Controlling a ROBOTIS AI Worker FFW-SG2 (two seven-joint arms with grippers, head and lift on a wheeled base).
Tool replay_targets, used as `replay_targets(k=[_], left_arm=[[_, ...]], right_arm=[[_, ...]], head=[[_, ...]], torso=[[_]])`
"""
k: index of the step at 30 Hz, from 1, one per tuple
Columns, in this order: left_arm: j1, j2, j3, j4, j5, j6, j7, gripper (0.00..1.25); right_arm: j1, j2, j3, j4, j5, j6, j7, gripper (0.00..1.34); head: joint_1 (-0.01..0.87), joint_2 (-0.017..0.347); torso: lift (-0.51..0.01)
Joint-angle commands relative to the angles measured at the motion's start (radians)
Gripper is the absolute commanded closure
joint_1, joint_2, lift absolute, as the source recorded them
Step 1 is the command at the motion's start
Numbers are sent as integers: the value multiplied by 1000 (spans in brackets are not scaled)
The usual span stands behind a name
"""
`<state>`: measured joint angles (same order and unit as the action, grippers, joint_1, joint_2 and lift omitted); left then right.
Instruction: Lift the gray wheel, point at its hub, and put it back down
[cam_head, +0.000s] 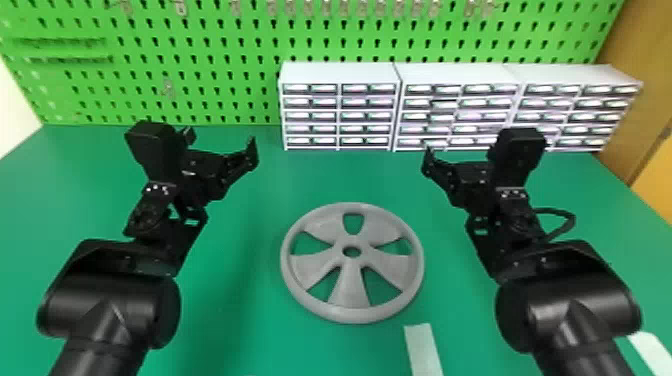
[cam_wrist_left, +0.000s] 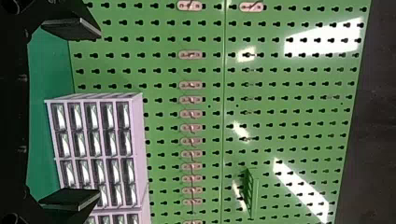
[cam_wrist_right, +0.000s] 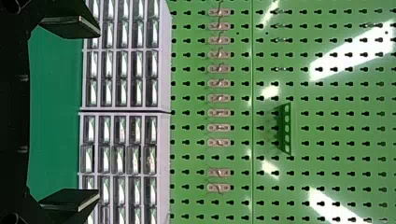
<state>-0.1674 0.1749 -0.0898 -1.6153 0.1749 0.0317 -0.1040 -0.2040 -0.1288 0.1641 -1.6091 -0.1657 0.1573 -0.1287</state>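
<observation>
Black arms, left (cam_head: 110, 300) and right (cam_head: 570, 305), stand nearest the head camera, 2 of them, 1 on each side of the gray wheel (cam_head: 349, 292). It lies flat on the green worktop (cam_head: 240, 325), apart from my 2 pincers and between them, its hub (cam_head: 351, 259) open at the centre. My left pincer (cam_wrist_left: 99, 114) is spread wide with nothing in it, and so is my right pincer (cam_wrist_right: 99, 113). Both point forward, toward the green pegboard (cam_head: 200, 100), so I read the wheel as lower than my fingers and back toward my own body: to the right of my left pincer, to the left of my right. The right looks slightly nearer, though not by much. Round as it is, the wheel gives me no long axis to line up with; its 2 opposite side rims matter instead. If the lift is to come, I judge that each pincer must draw back, tip down and close inward on the rim at its own side. Coming in unevenly could slide or tilt the wheel.
</observation>
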Motion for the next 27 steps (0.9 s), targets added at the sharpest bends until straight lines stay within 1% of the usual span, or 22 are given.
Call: replay_targets(k=[1,21,27], left_arm=[[0,0,1,0,0,-1,0,96],[3,0,7,0,3,1,-3,96],[2,0,9,0,3,1,-3,96]], right_arm=[[-2,0,0,0,0,2,0,98],[-2,3,-2,-2,-2,4,0,96],[-3,8,-8,-12,-18,42,0,96]], head=[[692,48],[692,48],[692,48]], torso=[[-88],[-88],[-88]])
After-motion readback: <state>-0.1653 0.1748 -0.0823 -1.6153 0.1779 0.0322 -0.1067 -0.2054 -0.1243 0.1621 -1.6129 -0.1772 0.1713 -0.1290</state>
